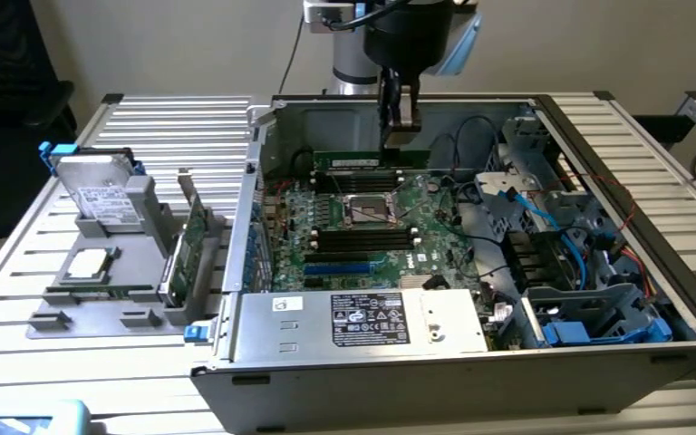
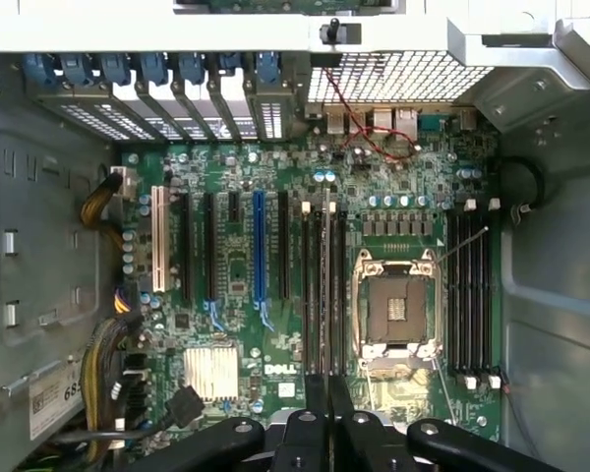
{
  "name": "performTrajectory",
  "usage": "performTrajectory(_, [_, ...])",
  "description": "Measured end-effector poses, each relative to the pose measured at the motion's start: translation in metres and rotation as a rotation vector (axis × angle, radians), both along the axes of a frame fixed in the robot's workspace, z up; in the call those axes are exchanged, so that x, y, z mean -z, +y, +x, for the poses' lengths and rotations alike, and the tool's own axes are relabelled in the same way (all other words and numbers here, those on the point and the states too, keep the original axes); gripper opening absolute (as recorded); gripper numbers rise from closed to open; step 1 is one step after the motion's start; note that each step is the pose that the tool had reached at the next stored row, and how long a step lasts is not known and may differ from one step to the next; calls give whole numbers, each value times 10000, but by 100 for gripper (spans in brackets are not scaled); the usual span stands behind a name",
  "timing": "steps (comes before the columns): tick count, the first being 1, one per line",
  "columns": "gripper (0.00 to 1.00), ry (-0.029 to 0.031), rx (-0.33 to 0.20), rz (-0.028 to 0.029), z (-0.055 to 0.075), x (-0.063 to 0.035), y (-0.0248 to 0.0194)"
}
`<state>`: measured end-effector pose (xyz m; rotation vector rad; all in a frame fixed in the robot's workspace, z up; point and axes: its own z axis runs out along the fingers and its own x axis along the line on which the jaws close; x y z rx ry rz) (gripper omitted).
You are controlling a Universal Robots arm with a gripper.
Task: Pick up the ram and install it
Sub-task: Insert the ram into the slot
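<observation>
Exterior view: gripper (image 1: 399, 134) sits inside the open PC case (image 1: 361, 381), fingers pinched together on the top edge of the ram (image 1: 351, 161). The stick is held upright in the air above the memory slots just in front of the CPU socket (image 1: 370, 210) from that camera. On the wrist view I get the ram (image 2: 326, 285) edge-on, lined up along those slots beside the socket. It's not seated yet.

Tool (image 2: 327, 398) grips ram (image 2: 326, 285) edge-on over motherboard (image 2: 238, 280), beside CPU socket (image 2: 397, 310)
</observation>
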<state>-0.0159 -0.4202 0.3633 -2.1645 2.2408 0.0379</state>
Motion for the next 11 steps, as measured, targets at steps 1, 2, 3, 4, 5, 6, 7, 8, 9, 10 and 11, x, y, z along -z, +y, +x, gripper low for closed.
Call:
performTrajectory(1, [13, 1, 1, 0, 0, 1, 0])
performTrajectory(2, [13, 8, 0, -1, 1, 0, 0])
performTrajectory(3, [13, 8, 0, -1, 1, 1, 0])
performTrajectory(4, [13, 8, 0, 0, 0, 1, 0])
performTrajectory(5, [13, 8, 1, 0, 0, 1, -1])
performTrajectory(6, [13, 8, 1, 1, 0, 2, 0])
performTrajectory(7, [13, 14, 1, 1, 0, 4, 0])
performTrajectory(8, [13, 18, 1, -1, 0, 13, 0])
performTrajectory(9, [13, 21, 1, -32, 0, 23, 3])
performTrajectory(10, [13, 22, 1, -68, 1, 35, 5])
performTrajectory(11, [13, 23, -1, -105, 1, 46, 6])
